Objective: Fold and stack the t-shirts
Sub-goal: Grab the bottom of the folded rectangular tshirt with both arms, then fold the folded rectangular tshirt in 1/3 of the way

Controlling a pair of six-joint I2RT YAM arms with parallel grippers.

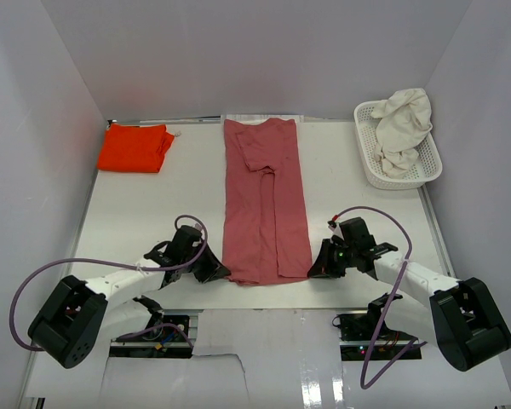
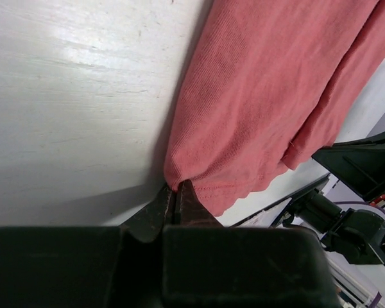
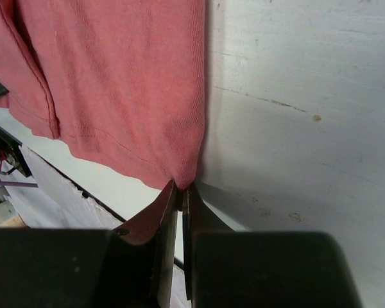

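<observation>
The dusty rose-red t-shirt (image 1: 264, 200) lies as a long narrow strip down the middle of the table, its sleeves folded in. My left gripper (image 1: 219, 274) is shut on the shirt's near left hem corner (image 2: 179, 183). My right gripper (image 1: 313, 269) is shut on the near right hem corner (image 3: 183, 179). The bright orange-red t-shirt (image 1: 134, 147) lies folded at the far left. The cream-white t-shirt (image 1: 404, 128) is bunched in the basket.
The white lattice basket (image 1: 370, 166) stands at the far right corner. The table's near edge (image 1: 264, 307) runs just below the shirt's hem. White walls close in the left, back and right sides.
</observation>
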